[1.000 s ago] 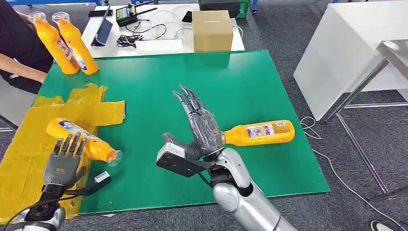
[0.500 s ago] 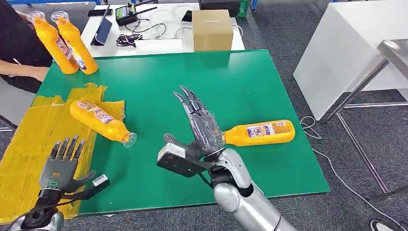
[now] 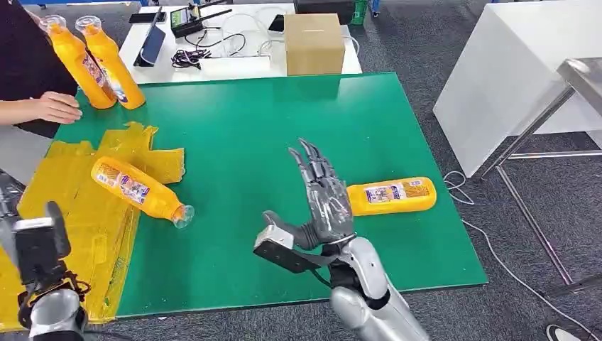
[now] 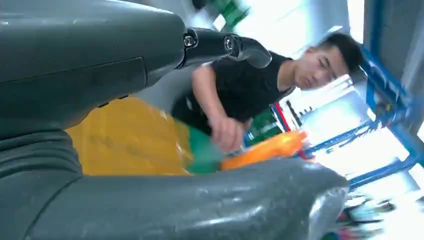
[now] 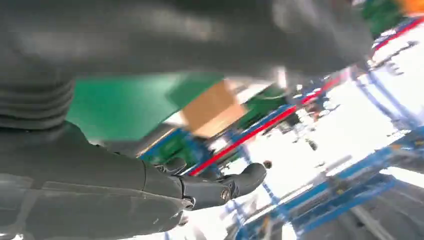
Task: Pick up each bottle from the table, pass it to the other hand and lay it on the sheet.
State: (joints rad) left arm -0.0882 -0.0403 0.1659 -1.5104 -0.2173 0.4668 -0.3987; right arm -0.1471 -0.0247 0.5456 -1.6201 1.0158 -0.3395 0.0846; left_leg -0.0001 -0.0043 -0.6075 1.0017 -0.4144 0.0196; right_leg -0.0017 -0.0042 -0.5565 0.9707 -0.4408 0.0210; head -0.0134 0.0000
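Green table (image 3: 234,135), right hand (image 3: 323,199) raised, fingers spread, beside bottle (image 3: 390,196)

The head view is bright and sharp, with soft, small shadows. Both wrist views are blurry. Past the left hand (image 4: 150,120) and right hand (image 5: 125,150), white light glares very strongly.

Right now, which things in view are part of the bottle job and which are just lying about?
Job: bottle on the sheet; bottle by the right hand; two standing bottles; yellow sheet; right hand.
Lying about: cardboard box; cables; white table.
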